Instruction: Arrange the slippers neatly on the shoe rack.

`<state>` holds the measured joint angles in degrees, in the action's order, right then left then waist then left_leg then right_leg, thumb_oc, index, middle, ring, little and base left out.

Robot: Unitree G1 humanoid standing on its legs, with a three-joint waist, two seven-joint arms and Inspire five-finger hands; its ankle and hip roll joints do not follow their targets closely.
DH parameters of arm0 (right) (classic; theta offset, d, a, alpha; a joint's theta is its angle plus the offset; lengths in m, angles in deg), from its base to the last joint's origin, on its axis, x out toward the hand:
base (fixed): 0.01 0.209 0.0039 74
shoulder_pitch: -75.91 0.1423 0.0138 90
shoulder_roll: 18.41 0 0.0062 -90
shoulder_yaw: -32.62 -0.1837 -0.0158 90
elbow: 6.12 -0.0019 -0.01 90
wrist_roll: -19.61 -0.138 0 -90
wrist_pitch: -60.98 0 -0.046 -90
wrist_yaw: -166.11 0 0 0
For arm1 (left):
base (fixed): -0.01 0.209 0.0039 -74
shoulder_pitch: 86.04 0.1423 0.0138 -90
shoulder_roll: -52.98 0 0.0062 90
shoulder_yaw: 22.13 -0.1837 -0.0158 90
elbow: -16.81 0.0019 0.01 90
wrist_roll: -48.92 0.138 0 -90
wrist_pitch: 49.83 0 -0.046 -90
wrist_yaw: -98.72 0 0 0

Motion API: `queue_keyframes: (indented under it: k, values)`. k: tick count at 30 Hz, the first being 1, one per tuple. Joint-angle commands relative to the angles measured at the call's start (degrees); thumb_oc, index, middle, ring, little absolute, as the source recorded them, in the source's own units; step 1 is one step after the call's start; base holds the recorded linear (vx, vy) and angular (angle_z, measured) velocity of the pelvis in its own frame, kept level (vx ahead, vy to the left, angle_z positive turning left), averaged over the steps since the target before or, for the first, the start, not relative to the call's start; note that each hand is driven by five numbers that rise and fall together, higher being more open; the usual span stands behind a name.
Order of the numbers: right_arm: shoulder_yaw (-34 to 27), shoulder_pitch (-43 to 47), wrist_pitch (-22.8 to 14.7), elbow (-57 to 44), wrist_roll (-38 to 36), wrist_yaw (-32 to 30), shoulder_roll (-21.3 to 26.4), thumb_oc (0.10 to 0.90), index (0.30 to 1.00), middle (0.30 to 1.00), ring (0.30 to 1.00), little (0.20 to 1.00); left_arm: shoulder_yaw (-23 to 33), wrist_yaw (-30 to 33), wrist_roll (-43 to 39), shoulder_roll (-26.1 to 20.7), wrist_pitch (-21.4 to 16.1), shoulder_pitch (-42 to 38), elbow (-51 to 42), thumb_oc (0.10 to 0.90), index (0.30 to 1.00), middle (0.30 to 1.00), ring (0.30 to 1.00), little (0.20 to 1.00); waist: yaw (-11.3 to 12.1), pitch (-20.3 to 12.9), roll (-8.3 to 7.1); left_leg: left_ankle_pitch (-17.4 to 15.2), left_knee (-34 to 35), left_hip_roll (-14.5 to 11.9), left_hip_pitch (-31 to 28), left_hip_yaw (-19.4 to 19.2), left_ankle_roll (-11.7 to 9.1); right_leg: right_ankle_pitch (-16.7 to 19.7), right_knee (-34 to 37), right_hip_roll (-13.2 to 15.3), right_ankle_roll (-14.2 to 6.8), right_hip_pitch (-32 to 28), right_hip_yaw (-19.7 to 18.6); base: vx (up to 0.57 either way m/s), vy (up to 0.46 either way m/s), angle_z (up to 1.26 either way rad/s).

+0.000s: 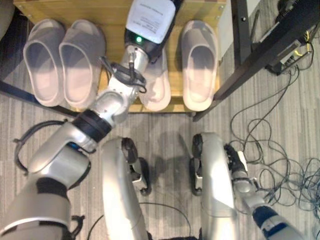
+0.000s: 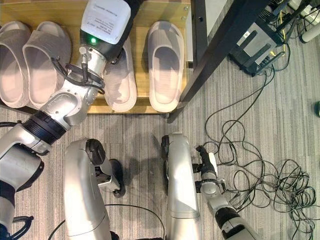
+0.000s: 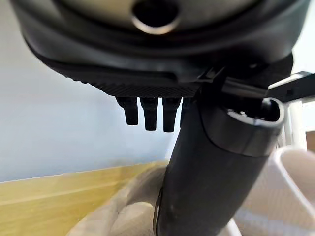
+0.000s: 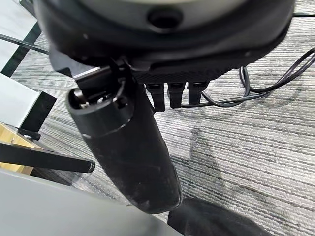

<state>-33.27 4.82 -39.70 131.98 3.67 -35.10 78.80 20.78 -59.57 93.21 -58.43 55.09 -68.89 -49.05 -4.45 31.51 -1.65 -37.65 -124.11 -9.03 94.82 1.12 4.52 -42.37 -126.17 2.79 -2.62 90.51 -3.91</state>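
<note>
Our left hand reaches over the wooden shoe rack, above the third slipper.
Four pale slippers lie side by side on the rack: a pair at the left, first slipper and second slipper touching each other, then the third, partly hidden under our left forearm, and the fourth slipper at the right, a little apart. In the left wrist view our fingers hang straight and relaxed above the pale slipper, gripping nothing. Our right hand hangs low beside the leg over the grey carpet, its fingers loose and empty, near a tangle of black cables.
</note>
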Motion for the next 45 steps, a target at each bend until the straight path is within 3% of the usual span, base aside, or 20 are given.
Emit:
queue_keyframes:
  k: [1,10,17,22,29,38,45]
  values:
    - [-1.40,0.61,-1.54,-2.07,1.83,-1.27,0.19,0.800,0.900,0.900,0.900,0.900,5.92,2.95,3.10,-2.63,-0.80,-5.89,-6.93,0.800,0.900,0.900,0.900,0.900,0.85,-1.72,-1.98,-8.65,-0.14,6.17,-4.87,5.23,3.61,0.08,2.04,2.79,5.54,-0.55,-1.83,0.00,0.000,0.00]
    - [-0.98,0.92,-1.33,-3.82,3.09,-0.69,-0.52,0.800,0.900,0.900,0.900,0.900,7.84,2.27,3.15,-4.57,-1.90,-1.62,-11.16,0.800,0.900,0.900,0.900,0.900,0.96,-1.72,-1.14,-8.32,-0.17,6.27,-4.87,5.40,3.48,-0.19,1.63,2.74,5.68,-0.55,-1.65,0.00,0.000,0.00]
    - [-0.21,0.70,-0.74,-3.26,3.89,-0.31,-0.89,0.800,0.900,0.900,0.900,0.900,7.73,1.57,4.49,-5.81,-0.79,-0.46,-9.47,0.800,0.900,0.900,0.900,0.900,0.90,-1.72,-0.98,-8.11,-0.22,6.35,-4.87,5.59,3.42,-0.09,1.63,2.83,5.91,-0.55,-1.69,0.00,0.000,0.00]
    - [-0.52,-0.06,-0.42,-3.75,4.27,-0.27,-1.03,0.800,0.900,0.900,0.900,0.900,10.56,0.92,5.23,-6.87,-0.32,2.00,-12.75,0.800,0.900,0.900,0.900,0.900,1.18,-1.72,-0.90,-8.11,-0.41,6.46,-4.87,5.65,3.37,-0.13,1.47,2.89,5.93,-0.55,-1.45,0.00,0.000,0.00]
    - [-1.23,-0.36,-0.01,-2.96,3.01,0.55,-2.40,0.800,0.900,0.900,0.900,0.900,14.71,-0.47,0.91,-8.33,-5.11,7.74,-22.90,0.800,0.900,0.900,0.900,0.900,1.56,-1.72,-0.68,-7.75,-0.31,6.82,-4.87,5.30,3.19,-0.19,1.06,2.75,6.16,-0.55,-1.50,0.00,0.000,0.00]
    - [-1.17,-1.08,0.66,-1.15,3.70,0.80,-3.35,0.800,0.900,0.900,0.900,0.900,17.04,0.41,-3.79,-8.50,-7.61,11.62,-27.59,0.800,0.900,0.900,0.900,0.900,1.70,-1.72,-0.03,-7.76,-0.45,6.85,-4.87,5.26,3.13,-0.33,0.95,2.76,6.31,-0.55,-1.49,0.00,0.000,0.00]
    - [-2.01,-3.27,1.37,1.50,4.28,0.63,-4.96,0.800,0.900,0.900,0.900,0.900,24.62,2.70,-8.24,-11.01,-10.79,22.96,-36.45,0.800,0.900,0.900,0.900,0.900,2.91,-1.72,1.49,-7.60,-0.12,7.14,-4.87,5.23,3.20,-0.24,1.15,3.15,6.53,-0.55,-1.28,0.00,0.000,0.00]
